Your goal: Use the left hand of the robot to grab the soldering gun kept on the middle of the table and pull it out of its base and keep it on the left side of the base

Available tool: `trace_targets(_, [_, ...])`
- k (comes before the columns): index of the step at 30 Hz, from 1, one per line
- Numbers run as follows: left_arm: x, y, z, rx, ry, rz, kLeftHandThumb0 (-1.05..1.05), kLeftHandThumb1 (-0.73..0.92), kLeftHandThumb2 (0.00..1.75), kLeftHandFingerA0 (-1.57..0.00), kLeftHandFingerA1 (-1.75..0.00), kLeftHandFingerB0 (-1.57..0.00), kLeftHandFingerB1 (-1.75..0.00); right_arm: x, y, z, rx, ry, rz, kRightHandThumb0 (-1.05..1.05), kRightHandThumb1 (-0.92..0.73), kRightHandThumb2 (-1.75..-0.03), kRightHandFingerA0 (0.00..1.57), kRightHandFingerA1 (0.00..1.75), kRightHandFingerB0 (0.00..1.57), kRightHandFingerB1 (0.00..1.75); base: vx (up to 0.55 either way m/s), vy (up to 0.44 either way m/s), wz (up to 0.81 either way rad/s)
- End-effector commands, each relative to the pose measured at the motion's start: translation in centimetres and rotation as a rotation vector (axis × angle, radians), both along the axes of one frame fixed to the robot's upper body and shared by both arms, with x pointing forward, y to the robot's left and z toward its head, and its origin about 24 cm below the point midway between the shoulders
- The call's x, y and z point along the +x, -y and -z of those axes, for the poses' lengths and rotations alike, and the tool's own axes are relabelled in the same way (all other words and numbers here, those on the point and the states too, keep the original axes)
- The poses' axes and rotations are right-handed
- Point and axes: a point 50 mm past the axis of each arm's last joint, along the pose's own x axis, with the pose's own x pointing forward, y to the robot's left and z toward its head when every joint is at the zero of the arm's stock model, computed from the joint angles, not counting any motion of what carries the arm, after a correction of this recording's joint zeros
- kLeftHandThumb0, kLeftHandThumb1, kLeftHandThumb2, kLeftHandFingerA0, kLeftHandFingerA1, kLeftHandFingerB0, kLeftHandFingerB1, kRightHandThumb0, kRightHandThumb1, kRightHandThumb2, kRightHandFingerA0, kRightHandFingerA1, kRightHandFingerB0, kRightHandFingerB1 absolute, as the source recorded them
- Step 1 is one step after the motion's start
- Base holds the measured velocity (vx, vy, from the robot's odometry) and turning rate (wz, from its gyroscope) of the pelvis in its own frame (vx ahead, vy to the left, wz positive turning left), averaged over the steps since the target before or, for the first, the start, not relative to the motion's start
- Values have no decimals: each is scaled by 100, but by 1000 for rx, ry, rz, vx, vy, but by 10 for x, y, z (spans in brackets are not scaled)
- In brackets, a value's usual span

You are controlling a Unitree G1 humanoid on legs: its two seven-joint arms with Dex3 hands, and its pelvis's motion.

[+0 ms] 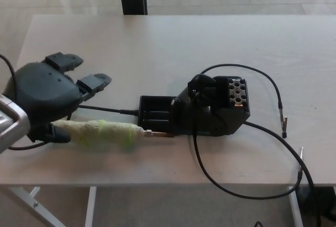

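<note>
My left hand (44,98) hovers near the table's (173,43) left edge, fingers (94,81) spread and holding nothing. Just below and right of my palm, the soldering gun (102,132) lies flat toward the front edge, its long axis running left to right, tip touching the base (197,111) at mid-table. My right hand is out of view.

Table: we see a pale wooden table (157,43).
Centre: black base (202,109).
Nine o'clock of base: green-wrapped soldering gun (102,133), lying flat.
Three o'clock: black cable (273,88).
</note>
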Motion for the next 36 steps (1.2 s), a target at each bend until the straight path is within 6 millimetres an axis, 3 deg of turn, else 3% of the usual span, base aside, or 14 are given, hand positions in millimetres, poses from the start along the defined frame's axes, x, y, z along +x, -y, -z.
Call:
trace_targets(1, [-21, -61, -101, -503, -482, -357, -96, 58, 96, 0, -11, -1, -3, -2, 2, -2, 2, -10, -10, -105, 20, -133, 55, 55, 45, 21, 0, 0, 0])
trace_targets(5, [-51, -104, -124, -801, -493, -365, -97, 61, 97, 0, -8, -9, -6, -1, 2, -2, 3, -15, -3, -105, 20, -137, 56, 54, 45, 20, 0, 0, 0])
trace_targets(6, [-61, -118, -124, -910, -466, -389, -82, 55, 92, 0, -22, -8, -27, -1, 2, -1, 5, -12, -2, -105, 19, -138, 55, 55, 44, 20, 0, 0, 0])
trace_targets(7, [-69, -130, -120, -1003, -437, -449, -60, 75, 63, -18, -37, -19, -29, -2, 2, -1, 4, -10, -1, -105, 19, -135, 57, 56, 45, 21, 0, 0, 0])
trace_targets(9, [-86, -149, -113, -1125, -395, -547, -60, 75, 63, -18, -37, -19, -29, 1, 0, 0, 5, -12, -8, -105, 19, -135, 57, 56, 45, 21, 0, 0, 0])
trace_targets(11, [-120, -185, -86, -1241, -287, -755, -54, 77, 63, -31, -38, -27, -31, 0, -1, 1, 11, -9, -9, -105, 17, -133, 56, 55, 44, 22, 0, 0, 0])
trace_targets(15, [-184, -238, -10, -1478, -82, -1155, -47, 74, 62, -19, -39, -22, -32, -1, 0, 1, 8, -19, -11, -105, 4, -133, 61, 57, 40, 26, 0, 0, 0])
trace_targets(20, [-218, -251, 38, -1559, 210, -1416, -56, 72, 62, -17, -36, -17, -30, -6, 2, 1, 10, -9, 8, -105, 0, -131, 62, 57, 42, 26, 0, 0, 0])
trace_targets(21, [-229, -252, 81, -1562, 505, -1610, -42, 75, 63, 0, -30, -7, -28, -7, 2, 1, 8, -18, -4, -105, -5, -128, 60, 55, 39, 28, 0, 0, 0])
trace_targets(22, [-231, -248, 97, -1540, 541, -1695, -40, 78, 64, 0, -32, -6, -28, -7, 2, 1, 13, -12, -3, -105, -5, -127, 60, 56, 38, 29, 0, 0, 0])
trace_targets(23, [-233, -241, 108, -1572, 530, -1726, -42, 69, 79, -5, -26, -7, -28, -7, 2, 1, 17, -7, 1, -105, -5, -128, 60, 57, 38, 29, 0, 0, 0])
trace_targets(25, [-235, -237, 112, -1559, 479, -1754, -36, 78, 65, 0, -36, -6, -31, -11, 1, 4, 24, -11, 8, -105, -5, -128, 60, 57, 38, 29, 0, 0, 0])
trace_targets(28, [-238, -231, 136, -1547, 323, -1848, -43, 72, 77, -7, -46, -5, -39, -11, 1, 4, 23, -5, 10, -105, -5, -127, 60, 59, 40, 28, 0, 0, 0])
trace_targets(36, [-259, -214, 165, -1319, -44, -1983, -46, 78, 61, -31, -47, -41, -40, -11, 0, 5, 32, 7, 18, -105, -8, -125, 60, 57, 38, 29, 0, 0, 0])
